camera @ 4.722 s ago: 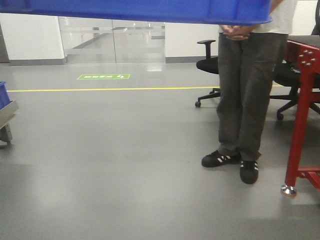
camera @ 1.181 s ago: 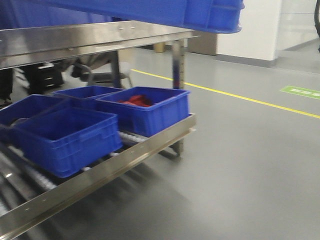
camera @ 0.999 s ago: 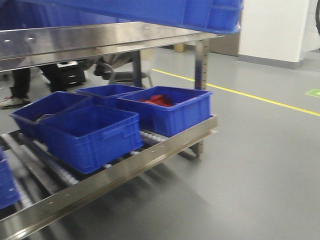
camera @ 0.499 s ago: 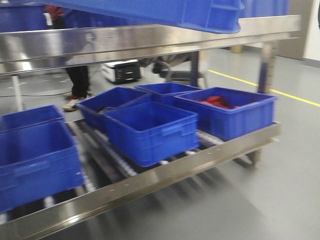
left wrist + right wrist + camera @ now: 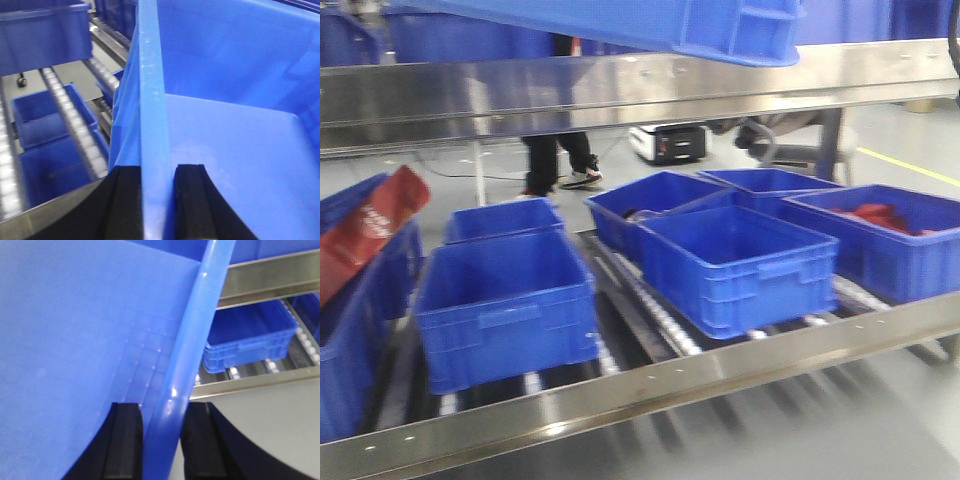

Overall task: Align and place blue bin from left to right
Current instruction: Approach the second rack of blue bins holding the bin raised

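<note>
Plastic blue bin [image 5: 720, 25] spans the top edge; left gripper [image 5: 158, 200] and right gripper [image 5: 161, 440] each pinch its rim.

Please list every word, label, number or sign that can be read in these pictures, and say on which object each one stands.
No text can be read with certainty.
Red package, leaning in the far-left bin: white print, too blurred to read.
Blue bin held up: no label or number visible in any view.
Lower bins and steel rack: no visible writing.
</note>
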Available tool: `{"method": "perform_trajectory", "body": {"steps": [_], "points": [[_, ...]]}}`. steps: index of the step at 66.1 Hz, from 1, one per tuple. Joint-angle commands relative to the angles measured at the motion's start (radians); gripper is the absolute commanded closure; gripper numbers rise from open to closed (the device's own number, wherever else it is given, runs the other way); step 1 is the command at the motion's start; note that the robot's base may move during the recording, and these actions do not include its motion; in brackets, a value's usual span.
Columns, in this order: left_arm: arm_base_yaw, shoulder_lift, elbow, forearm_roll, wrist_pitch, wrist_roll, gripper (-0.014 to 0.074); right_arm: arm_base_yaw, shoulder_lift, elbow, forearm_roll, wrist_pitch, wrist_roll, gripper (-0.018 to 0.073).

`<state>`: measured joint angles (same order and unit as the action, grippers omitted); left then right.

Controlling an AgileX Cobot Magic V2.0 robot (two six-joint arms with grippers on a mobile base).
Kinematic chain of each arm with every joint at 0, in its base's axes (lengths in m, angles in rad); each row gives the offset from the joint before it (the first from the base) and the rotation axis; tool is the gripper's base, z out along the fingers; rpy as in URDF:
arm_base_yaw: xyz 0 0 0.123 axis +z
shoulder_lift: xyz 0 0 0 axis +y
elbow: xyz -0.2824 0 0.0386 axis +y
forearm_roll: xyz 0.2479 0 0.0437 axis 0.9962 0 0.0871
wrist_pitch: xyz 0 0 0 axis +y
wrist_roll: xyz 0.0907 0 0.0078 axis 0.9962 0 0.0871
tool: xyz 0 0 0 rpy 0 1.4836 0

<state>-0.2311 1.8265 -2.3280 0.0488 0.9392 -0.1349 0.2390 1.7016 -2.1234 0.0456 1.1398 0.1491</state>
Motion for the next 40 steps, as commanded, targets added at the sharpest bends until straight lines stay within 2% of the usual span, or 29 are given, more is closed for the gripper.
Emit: {"method": "perform_trajectory", "body": {"steps": [1,40], "points": [[-0.002,-0.03,-0.019,-0.014,-0.203,-0.006,0.0708,0.002,-0.024,-0.02,0.003,-0.056,-0.037,0.0627],[-0.002,-0.03,-0.019,-0.014,-0.203,-0.006,0.0708,0.002,-0.024,-0.02,0.003,-0.056,-0.037,0.0627]]}}
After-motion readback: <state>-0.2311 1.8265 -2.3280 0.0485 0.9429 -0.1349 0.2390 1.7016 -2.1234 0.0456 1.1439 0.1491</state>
